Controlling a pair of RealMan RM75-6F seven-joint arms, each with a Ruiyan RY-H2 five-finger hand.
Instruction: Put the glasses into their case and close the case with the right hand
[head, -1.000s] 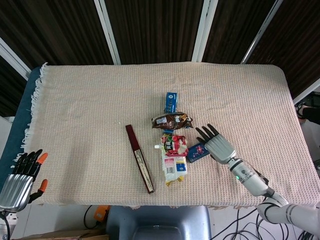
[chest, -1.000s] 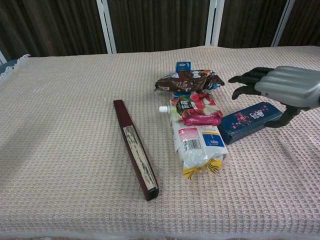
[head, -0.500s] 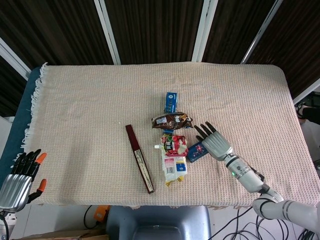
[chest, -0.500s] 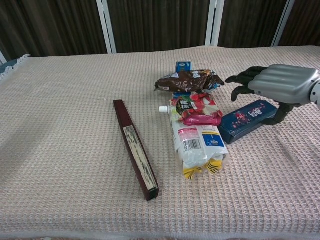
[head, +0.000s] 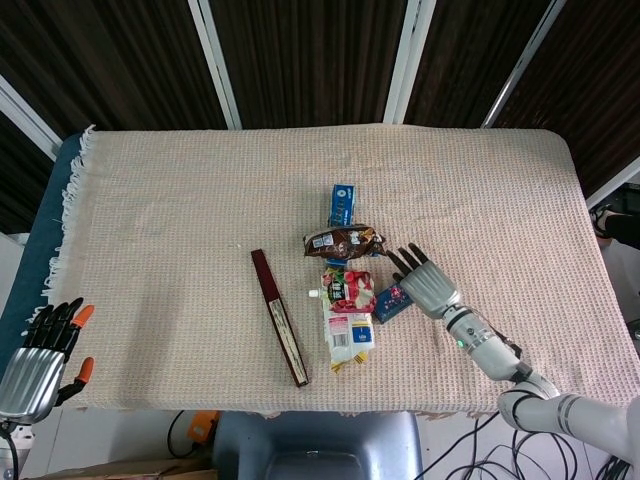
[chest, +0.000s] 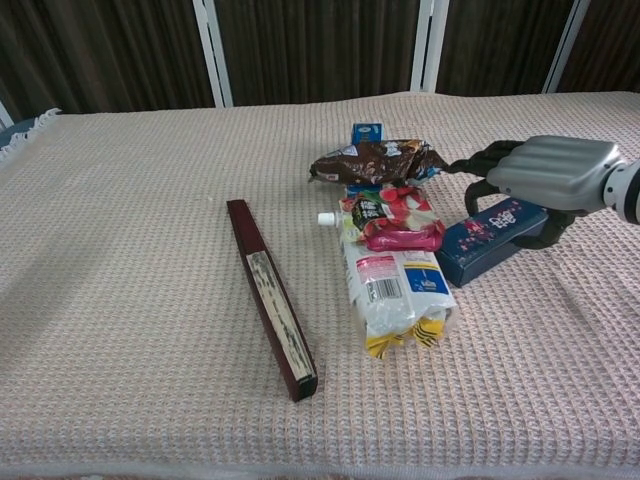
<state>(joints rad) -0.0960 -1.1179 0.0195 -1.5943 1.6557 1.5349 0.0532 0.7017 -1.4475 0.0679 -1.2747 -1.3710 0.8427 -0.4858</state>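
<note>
A dark blue box with pink flowers (head: 390, 304) (chest: 478, 241), which may be the case, lies shut on the cloth to the right of the snack pile. My right hand (head: 425, 283) (chest: 552, 174) hangs over the box's right end, its fingers spread and bent down past the far edge and its thumb at the near side. I cannot tell whether it touches the box. No glasses show in either view. My left hand (head: 40, 352) sits off the table's near left corner with its fingers apart and nothing in it.
A long maroon box (head: 279, 316) (chest: 270, 295) lies left of centre. A brown packet (head: 344, 241) (chest: 378, 162), a red pouch (head: 350, 290), a white pouch (head: 348, 335) and a small blue carton (head: 342, 204) are piled next to the blue box.
My right hand has moved left and down over the blue box, and its fingers have bent further around the box. The box's right end has swung slightly back and left; my left hand has not moved.
</note>
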